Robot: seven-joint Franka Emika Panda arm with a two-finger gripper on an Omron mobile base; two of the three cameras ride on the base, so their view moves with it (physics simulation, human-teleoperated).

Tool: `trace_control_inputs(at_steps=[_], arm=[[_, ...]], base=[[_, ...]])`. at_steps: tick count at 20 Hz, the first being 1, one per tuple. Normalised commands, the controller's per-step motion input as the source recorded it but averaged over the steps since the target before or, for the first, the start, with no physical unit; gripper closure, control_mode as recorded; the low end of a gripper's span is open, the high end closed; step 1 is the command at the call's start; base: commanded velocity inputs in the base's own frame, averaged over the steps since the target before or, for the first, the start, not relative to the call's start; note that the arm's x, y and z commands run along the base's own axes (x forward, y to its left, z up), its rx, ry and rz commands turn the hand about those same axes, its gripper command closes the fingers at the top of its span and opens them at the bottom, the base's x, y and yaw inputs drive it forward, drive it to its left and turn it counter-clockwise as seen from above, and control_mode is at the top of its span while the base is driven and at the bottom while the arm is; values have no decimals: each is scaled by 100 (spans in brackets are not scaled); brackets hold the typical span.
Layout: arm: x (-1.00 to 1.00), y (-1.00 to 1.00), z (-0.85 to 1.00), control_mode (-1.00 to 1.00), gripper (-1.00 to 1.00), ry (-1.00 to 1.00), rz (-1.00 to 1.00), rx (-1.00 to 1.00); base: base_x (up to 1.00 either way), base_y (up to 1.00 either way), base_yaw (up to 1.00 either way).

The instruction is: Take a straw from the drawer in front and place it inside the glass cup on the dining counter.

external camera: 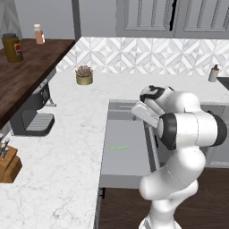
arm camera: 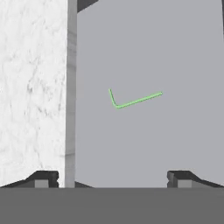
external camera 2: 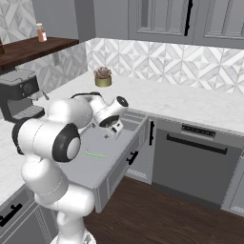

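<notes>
Light-green, the thin bent-tipped drinking straw [arm camera: 135,101] lies flat on the floor of the wide, shallow grey drawer [arm camera: 175,52], pulled out, directly ahead of the empty, fully spread jaws, its long axis running roughly across the gap between them.

the drawer [external camera: 125,170] stood pulled wide open, its flat grey floor bare around the straw [external camera: 118,147], thin, light green, bent at one tip, lying flat near the middle.
</notes>
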Motion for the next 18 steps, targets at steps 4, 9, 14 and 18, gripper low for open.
trace_control_inputs(at_steps=[4, 9, 14, 18], arm=[[33, 36, -36, -100, -100, 16, 9, -24], [27, 16, -53, -100, -100, 12, 4, -25], [25, 0, -51, -100, -100, 8, 0, -19], [34, 0, -40, -100, -100, 3, 0, -14]], base=[[0, 0, 0], [0, 0, 0], [0, 0, 0], [0, 0, 0]])
